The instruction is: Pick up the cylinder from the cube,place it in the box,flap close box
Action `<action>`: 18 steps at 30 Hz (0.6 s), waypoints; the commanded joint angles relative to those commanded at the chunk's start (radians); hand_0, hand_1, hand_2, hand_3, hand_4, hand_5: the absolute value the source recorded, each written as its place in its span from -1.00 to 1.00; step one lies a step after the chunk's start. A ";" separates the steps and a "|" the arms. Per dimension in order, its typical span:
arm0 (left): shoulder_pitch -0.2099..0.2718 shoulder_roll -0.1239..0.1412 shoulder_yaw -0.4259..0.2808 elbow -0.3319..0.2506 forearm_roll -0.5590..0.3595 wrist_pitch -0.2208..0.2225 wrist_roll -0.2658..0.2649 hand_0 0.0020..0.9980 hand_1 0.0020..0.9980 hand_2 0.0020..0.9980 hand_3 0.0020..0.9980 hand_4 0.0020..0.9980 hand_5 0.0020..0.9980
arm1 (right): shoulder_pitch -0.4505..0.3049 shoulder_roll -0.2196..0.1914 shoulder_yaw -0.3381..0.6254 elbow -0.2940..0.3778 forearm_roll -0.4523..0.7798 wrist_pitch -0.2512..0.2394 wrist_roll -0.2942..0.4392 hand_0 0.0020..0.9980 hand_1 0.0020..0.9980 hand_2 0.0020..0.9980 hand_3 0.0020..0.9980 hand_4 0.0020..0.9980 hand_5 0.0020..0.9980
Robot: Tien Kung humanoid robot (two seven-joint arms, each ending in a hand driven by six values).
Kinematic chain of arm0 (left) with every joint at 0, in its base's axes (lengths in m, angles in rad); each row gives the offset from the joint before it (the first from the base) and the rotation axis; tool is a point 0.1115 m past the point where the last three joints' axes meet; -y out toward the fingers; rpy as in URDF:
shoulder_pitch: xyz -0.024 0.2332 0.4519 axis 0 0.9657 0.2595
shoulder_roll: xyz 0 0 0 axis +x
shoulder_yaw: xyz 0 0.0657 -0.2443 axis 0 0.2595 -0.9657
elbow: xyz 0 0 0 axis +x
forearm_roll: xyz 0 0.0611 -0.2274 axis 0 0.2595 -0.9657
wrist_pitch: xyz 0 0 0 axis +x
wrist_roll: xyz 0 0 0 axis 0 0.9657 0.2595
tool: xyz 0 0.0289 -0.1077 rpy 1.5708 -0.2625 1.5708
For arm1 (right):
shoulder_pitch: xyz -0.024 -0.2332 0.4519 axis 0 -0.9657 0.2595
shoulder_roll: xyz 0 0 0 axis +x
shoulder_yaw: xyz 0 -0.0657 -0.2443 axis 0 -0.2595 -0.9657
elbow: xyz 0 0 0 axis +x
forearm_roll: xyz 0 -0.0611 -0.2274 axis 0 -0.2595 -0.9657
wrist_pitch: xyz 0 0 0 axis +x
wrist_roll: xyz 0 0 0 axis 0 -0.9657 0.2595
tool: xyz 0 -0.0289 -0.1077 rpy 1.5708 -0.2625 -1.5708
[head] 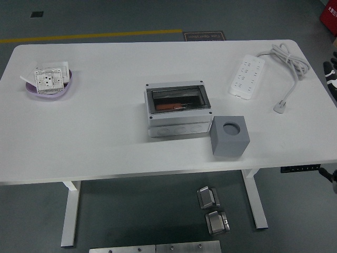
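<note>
**Box shut, cube's socket empty, robot hand off at the right edge**

At far left on the tabletop (105, 137) sits one purple dish (48, 88) holding what looks like one white socket plate (48, 80). In the middle stands one grey box (178, 109), its dark see-through flap lying flat over the opening. Through the flap an orange-red shape (169, 107) shows inside; this may be the cylinder, though the tint blurs it too much to be sure. Just right of the box, near its front corner, is one grey cube (229, 136) with a round socket on top, and that socket looks empty. Further right and back lies one white power strip (246, 77) with its coiled cord.

At the right edge only a sliver of the right robot hand (331, 74) is visible, clear of the tabletop; whether it is clenched or released cannot be told. The left one is out of view.

Judging by its look, the cylinder would be small, rigid and light, likely smooth, so best pinched across its sides near the top. By the layout, the task seems close to done.
</note>
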State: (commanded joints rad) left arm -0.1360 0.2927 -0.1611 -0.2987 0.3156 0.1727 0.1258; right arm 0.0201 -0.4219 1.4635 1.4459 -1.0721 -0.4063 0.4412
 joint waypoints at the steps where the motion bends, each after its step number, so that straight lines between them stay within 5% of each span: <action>1: 0.000 0.000 -0.001 0.000 0.000 0.000 0.000 0.24 0.28 0.20 0.26 0.34 -0.48 | 0.001 0.000 0.001 0.000 0.000 0.000 0.000 0.67 0.51 0.54 0.64 0.71 -0.08; 18: 0.000 -0.004 -0.007 0.003 -0.008 0.001 0.000 0.24 0.28 0.20 0.26 0.34 -0.48 | 0.006 0.008 0.008 -0.008 -0.005 -0.003 0.000 0.67 0.51 0.54 0.65 0.72 -0.07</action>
State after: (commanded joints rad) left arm -0.1358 0.2886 -0.1685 -0.2955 0.3071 0.1741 0.1260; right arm 0.0265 -0.4137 1.4711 1.4378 -1.0768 -0.4098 0.4408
